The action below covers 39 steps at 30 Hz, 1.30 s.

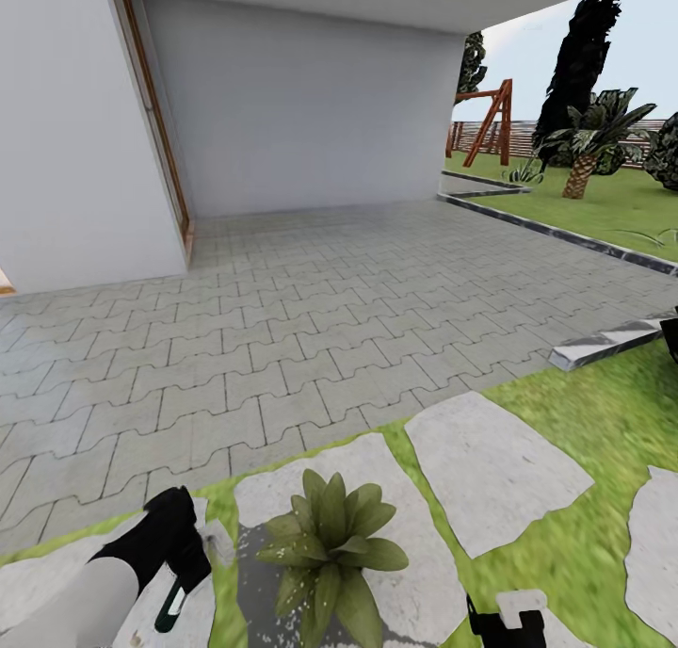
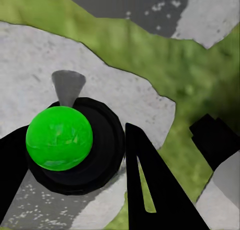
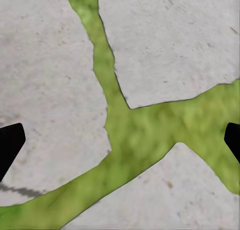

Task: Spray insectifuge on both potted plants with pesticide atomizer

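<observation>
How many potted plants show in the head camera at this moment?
1. The potted plant stands on a stepping stone near the bottom of the head view, between the left gripper and the right gripper. A second may lie outside the picture.

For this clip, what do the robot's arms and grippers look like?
In the head view the left arm has a smooth pale grey-white forearm ending in a matte black wrist housing. The left gripper has black, tapering wedge-shaped fingers. The right gripper is black with a white block on top.
</observation>
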### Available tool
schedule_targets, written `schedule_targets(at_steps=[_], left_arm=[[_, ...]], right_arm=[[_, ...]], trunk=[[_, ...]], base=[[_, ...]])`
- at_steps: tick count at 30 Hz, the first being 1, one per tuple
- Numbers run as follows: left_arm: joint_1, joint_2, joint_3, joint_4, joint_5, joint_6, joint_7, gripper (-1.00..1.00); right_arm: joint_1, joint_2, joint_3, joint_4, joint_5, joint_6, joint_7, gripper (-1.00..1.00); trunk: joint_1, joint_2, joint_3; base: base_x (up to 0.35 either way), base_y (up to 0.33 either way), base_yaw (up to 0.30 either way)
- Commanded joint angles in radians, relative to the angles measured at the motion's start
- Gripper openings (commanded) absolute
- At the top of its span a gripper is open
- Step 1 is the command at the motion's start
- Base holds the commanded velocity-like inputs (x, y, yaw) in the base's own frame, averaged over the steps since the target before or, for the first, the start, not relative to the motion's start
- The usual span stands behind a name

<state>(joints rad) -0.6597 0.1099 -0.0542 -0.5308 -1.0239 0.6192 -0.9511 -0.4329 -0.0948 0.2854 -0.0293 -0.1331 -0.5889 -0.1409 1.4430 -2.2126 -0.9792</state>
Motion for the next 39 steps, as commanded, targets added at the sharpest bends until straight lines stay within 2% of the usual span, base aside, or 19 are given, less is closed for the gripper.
schedule_targets(at_steps=[1,7,11,14,19,28,39], left_arm=[[0.002,0.002,-0.004,0.000,-0.006,0.006,-0.004,-1.00],[0.037,0.015,0.001,0.077,0.002,0.003,0.049,-1.00],[0.041,0.003,0.055,0.101,0.004,0.002,0.061,-1.00],[0.041,-0.004,0.071,0.093,0.004,0.002,0.062,-1.00],[0.040,-0.007,0.079,0.022,0.004,0.002,0.062,-1.00],[0.041,-0.012,0.082,0.014,0.002,0.004,0.061,-1.00],[0.029,-0.019,0.075,0.005,0.002,0.007,0.052,-1.00]], right_arm=[[0.000,-0.003,0.009,0.000,-0.010,-0.003,-0.002,1.00],[0.000,-0.004,0.010,0.000,-0.010,-0.003,-0.002,1.00],[0.000,-0.001,0.011,0.000,-0.008,-0.002,-0.002,1.00],[0.003,0.000,0.011,0.000,-0.009,-0.002,-0.002,1.00],[0.003,0.002,0.011,0.000,-0.009,-0.002,-0.002,1.00],[0.003,0.003,0.011,0.000,-0.010,-0.002,-0.002,1.00],[0.003,0.001,0.010,0.000,-0.010,-0.002,-0.002,1.00]], trunk=[[0.000,0.000,-0.001],[0.000,0.000,-0.001],[0.000,0.000,-0.001],[0.000,0.000,-0.001],[0.000,0.000,-0.001],[0.000,0.000,-0.001],[0.000,0.000,-0.001]], base=[[0.000,0.000,0.000],[0.000,0.000,0.000],[0.000,0.000,0.000],[0.000,0.000,0.000],[0.000,0.000,0.000],[-0.004,-0.004,0.192],[-0.200,-0.194,0.048]])
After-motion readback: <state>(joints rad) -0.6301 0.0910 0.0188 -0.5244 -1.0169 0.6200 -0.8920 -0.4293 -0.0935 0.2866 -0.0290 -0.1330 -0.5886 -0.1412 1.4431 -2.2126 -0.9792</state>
